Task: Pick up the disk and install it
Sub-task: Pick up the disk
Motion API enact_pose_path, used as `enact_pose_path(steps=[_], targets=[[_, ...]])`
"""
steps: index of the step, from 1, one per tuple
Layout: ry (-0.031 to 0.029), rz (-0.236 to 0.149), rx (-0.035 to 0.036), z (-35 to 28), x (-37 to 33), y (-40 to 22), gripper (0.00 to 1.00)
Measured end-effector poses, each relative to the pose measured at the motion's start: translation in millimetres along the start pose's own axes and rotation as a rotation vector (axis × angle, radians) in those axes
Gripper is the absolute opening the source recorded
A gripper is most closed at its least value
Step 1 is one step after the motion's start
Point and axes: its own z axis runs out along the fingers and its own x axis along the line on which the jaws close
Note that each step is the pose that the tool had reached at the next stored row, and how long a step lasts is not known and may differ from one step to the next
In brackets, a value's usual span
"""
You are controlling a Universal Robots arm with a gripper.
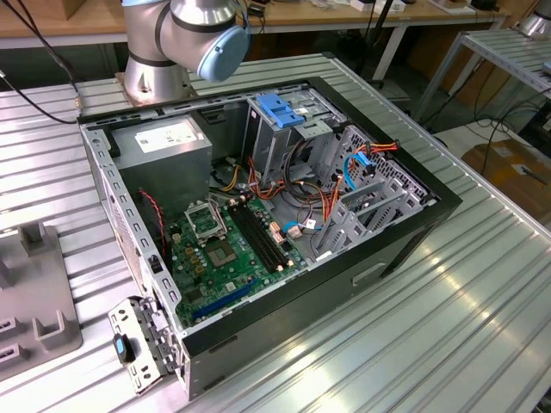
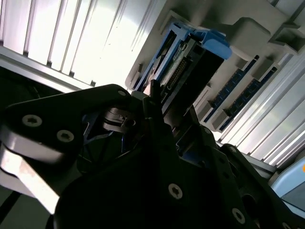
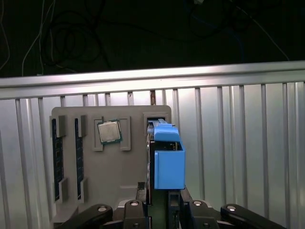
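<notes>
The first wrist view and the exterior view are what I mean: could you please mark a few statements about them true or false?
1. The disk stands on edge in a slot of the grey holder. True.
2. A processor chip lies in a recess of that holder. True.
3. The computer case is closed. False: it is open, and the motherboard shows.
4. The disk sits in the drive cage. False: it is in the holder on the ribbed table.

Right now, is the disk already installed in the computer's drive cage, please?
No, in the first wrist view the disk stands on edge in a slot of the grey holder, beside a processor chip.
</notes>
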Motion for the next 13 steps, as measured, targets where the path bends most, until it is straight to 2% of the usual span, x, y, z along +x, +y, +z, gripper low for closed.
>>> enact_pose_path(steps=[4,7,10,13], targets=[[0.0,0.0,-0.0001,-0.6,0.0,0.0,0.35],[0.0,0.0,-0.0001,-4.0,0.0,-0.2,0.35],[0.0,0.0,-0.0001,-12.2,0.0,-0.4,0.35],[0.0,0.0,-0.0001,-24.9,0.1,-0.9,0.35]])
